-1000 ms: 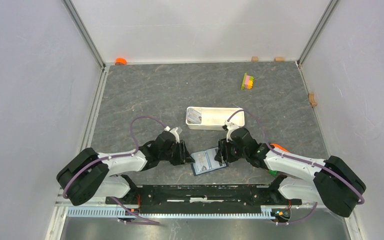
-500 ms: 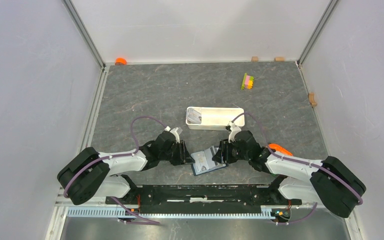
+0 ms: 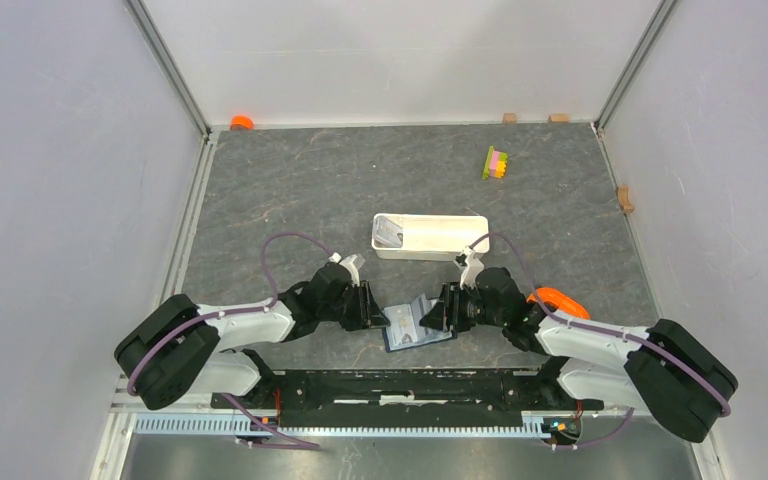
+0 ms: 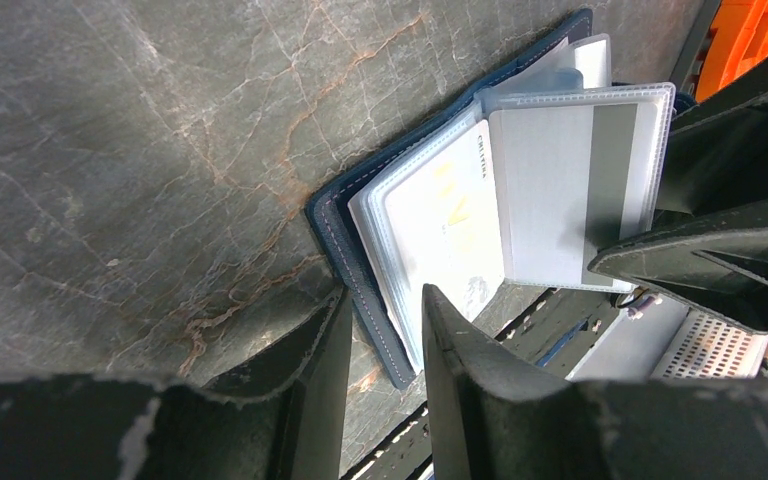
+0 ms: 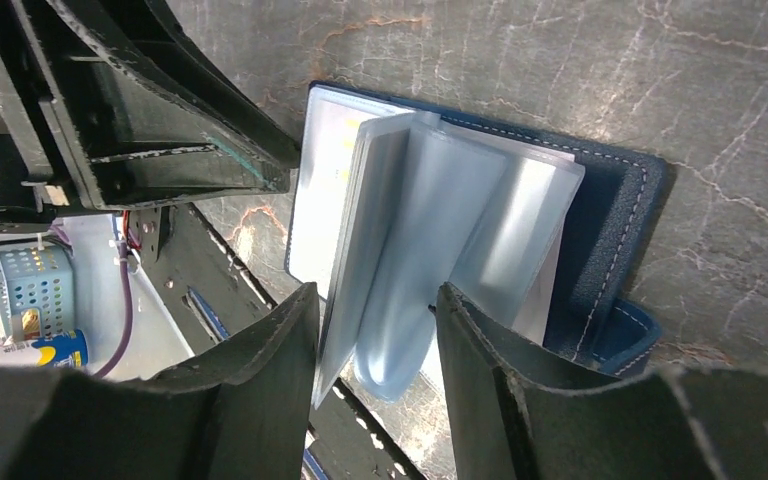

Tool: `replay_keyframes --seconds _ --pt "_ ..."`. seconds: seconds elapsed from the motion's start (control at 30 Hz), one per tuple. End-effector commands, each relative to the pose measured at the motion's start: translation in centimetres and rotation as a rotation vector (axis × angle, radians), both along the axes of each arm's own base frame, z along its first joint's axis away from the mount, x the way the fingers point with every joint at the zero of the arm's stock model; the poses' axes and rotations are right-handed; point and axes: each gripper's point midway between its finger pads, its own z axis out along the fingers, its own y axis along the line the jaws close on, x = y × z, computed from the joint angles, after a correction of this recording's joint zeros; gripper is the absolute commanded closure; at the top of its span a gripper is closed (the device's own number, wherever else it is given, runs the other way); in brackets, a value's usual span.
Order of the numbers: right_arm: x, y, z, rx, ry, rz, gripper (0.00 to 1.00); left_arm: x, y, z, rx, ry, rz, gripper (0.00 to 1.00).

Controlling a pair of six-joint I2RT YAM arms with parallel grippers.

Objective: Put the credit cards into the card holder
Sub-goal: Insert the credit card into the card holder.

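Item: my left pincer [image 4: 387, 295], part open at a corner of the card holder [image 4: 335, 220], which lies open on the tabletop [image 4: 110, 150] between my two arms. Item: my right pincer [image 5: 378, 295], about half open around the holder's fanned clear sleeves [image 5: 410, 230], one sleeve carrying a silvery credit card [image 4: 560, 190] with a dark stripe. Beyond, well apart: a white tray [image 3: 440, 238] with a grey card [image 3: 390, 235] at its left end.
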Motion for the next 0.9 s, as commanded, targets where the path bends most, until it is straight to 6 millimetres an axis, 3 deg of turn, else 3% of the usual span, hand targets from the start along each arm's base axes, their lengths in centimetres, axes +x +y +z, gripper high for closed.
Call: replay_keyframes --seconds 0.0,0.2,0.37,0.6,0.73,0.87 --pt "0.7 1.3 2.6 0.056 -0.061 0.029 0.48 0.3 -0.2 0.4 -0.017 -0.017 0.013 0.62" --pt "0.7 0.8 1.5 0.013 -0.050 0.021 0.49 0.3 -0.3 0.5 -0.019 -0.017 0.013 0.63" --pt "0.6 2.1 3.4 0.079 -0.086 0.059 0.49 0.3 -0.3 0.5 -0.018 -0.016 0.013 0.63" --pt "-0.5 5.4 5.6 0.118 -0.131 0.162 0.49 0.4 0.0 0.8 -0.009 -0.027 0.020 0.63" --pt "-1.2 6.5 5.1 0.092 -0.124 0.190 0.49 0.6 0.9 0.7 0.033 -0.043 0.036 0.63" --pt "-0.7 6.1 4.2 0.010 -0.142 0.174 0.50 0.7 1.9 1.0 0.068 -0.067 0.055 0.63"
